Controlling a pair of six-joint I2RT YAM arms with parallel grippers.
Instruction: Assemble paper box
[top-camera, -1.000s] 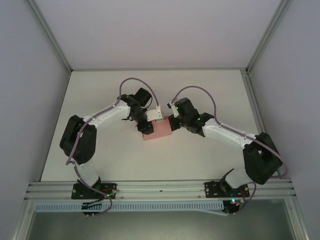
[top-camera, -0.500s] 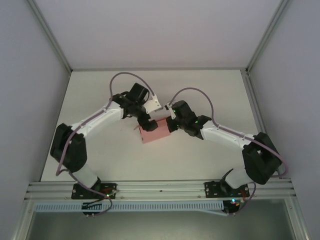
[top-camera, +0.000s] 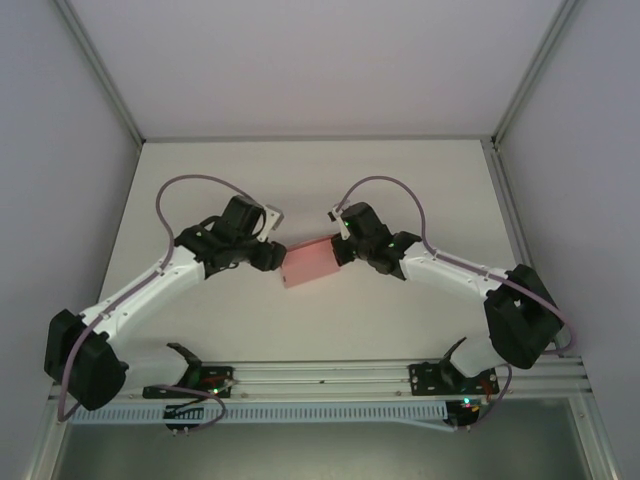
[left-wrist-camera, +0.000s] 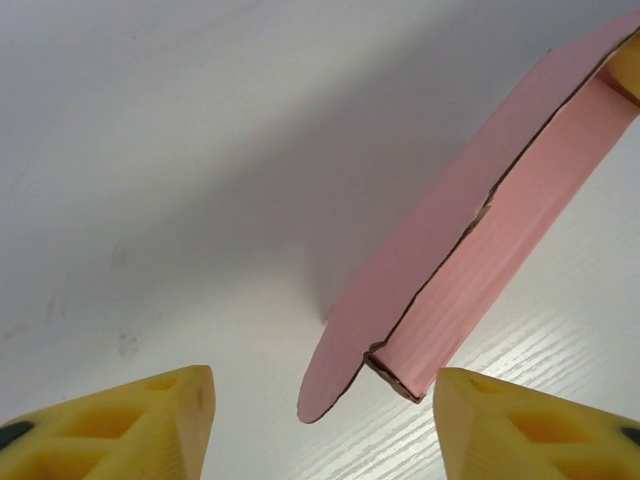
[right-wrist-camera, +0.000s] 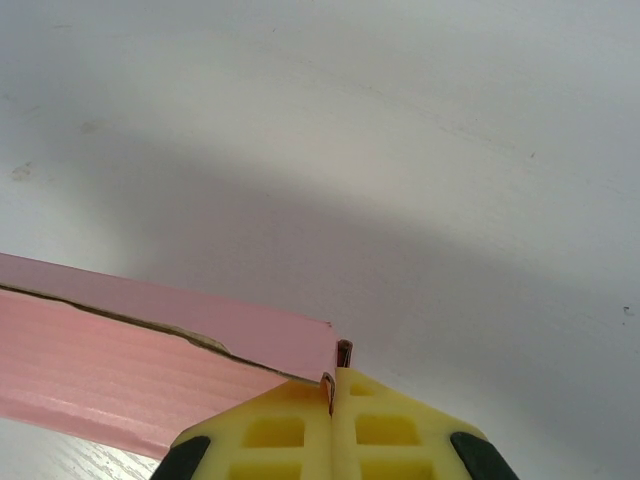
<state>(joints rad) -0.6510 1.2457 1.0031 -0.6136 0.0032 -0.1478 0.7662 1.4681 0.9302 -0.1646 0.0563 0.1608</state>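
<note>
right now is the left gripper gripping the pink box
No, the left gripper stands open, with the paper box ahead of it and apart.

One pink paper box (top-camera: 310, 263). Two arms, side by side: left arm (top-camera: 140, 300), right arm (top-camera: 450, 270). Two grippers, one per arm: left gripper (left-wrist-camera: 325, 420), right gripper (right-wrist-camera: 333, 400). Four yellow fingers counted across the wrist views, two on the left (left-wrist-camera: 120, 425) and two on the right (right-wrist-camera: 270, 430). Two purple cables, one looped over each arm: left cable (top-camera: 185, 180), right cable (top-camera: 385, 180). One white table (top-camera: 400, 320).
</note>
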